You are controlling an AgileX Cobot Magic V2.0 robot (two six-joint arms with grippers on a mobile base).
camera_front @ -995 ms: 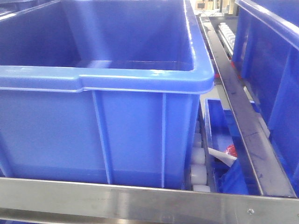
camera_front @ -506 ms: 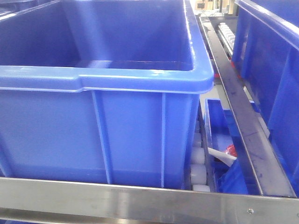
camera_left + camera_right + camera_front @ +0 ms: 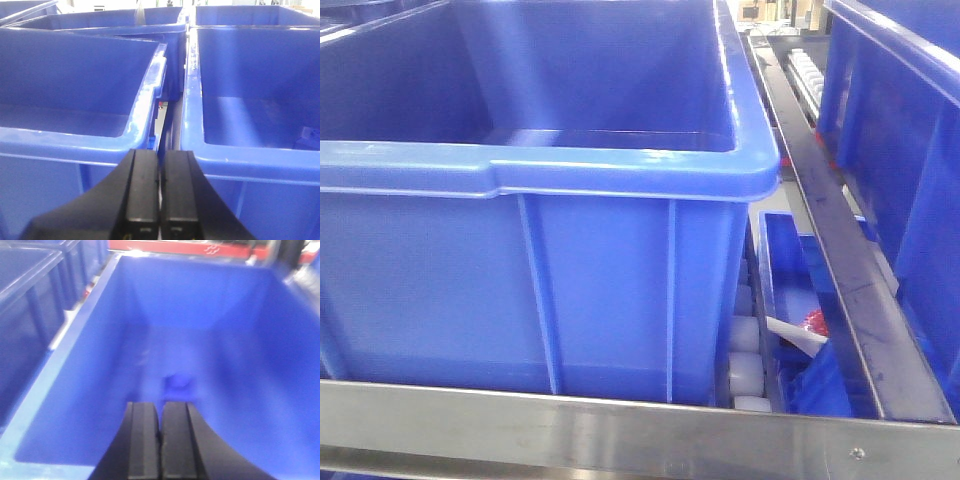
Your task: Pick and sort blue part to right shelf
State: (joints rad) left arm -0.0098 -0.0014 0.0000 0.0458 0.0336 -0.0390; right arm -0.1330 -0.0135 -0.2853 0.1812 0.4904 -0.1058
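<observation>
In the right wrist view a small blue part (image 3: 178, 382) lies on the floor of a large blue crate (image 3: 75, 405); the picture is blurred. My right gripper (image 3: 160, 405) hangs over that crate, its jaws shut with nothing between them, and the part sits just beyond the tips. My left gripper (image 3: 160, 152) is shut and empty, held before the gap between two blue crates (image 3: 75, 85) (image 3: 250, 85). The right shelf shows its brushed-metal front rail (image 3: 570, 430) and white rollers (image 3: 745, 350). Neither gripper appears in the front view.
A big blue crate (image 3: 540, 240) fills the front view, with another crate (image 3: 910, 150) at the right. Between them run a dark metal rail (image 3: 840, 240) and a lower blue bin (image 3: 790, 270) with a red item (image 3: 815, 322). A dark blue object (image 3: 310, 137) lies in the right-hand crate.
</observation>
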